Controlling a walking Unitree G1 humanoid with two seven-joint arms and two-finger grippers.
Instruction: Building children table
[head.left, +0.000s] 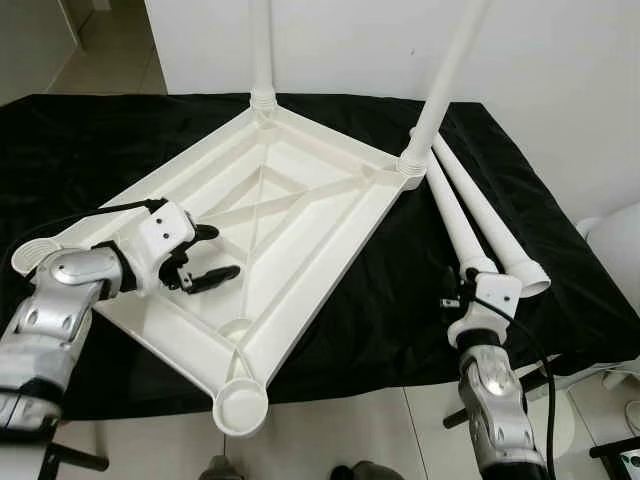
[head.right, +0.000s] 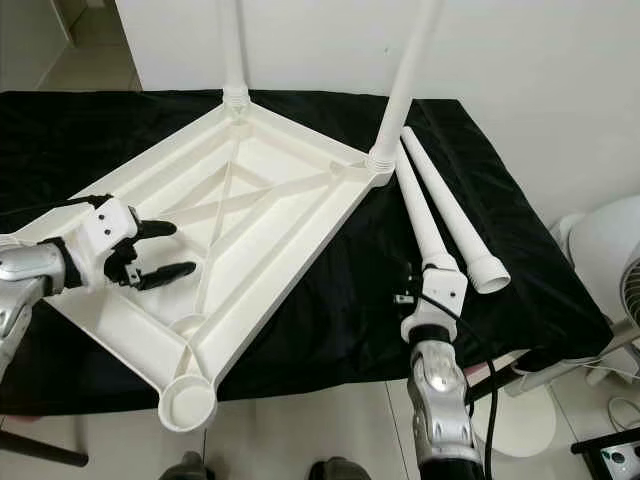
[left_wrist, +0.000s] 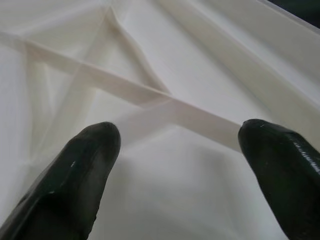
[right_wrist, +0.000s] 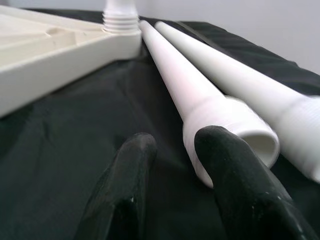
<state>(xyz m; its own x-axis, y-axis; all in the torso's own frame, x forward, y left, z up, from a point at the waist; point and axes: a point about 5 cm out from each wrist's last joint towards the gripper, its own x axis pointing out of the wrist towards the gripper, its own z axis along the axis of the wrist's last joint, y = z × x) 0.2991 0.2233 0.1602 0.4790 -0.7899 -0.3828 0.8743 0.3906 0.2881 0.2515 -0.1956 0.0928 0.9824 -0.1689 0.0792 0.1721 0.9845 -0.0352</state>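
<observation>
I widen my slightly parted right pincer (right_wrist: 172, 145) to straddle the near leg (right_wrist: 200, 100); left pincer (head.left: 205, 258), spread, moves over the tabletop (head.left: 300, 200).

The upturned tabletop (head.left: 300, 215) is plain cream-white, as are its two fitted legs (head.left: 262, 50) and two loose legs (head.left: 480, 215). The cloth (head.left: 90, 150) beneath is solid black. Both arms are silver with black fingers (left_wrist: 75, 175).

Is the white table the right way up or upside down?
Upside down: the tabletop shows its ribbed underside, and two screwed-in legs point upward.
</observation>
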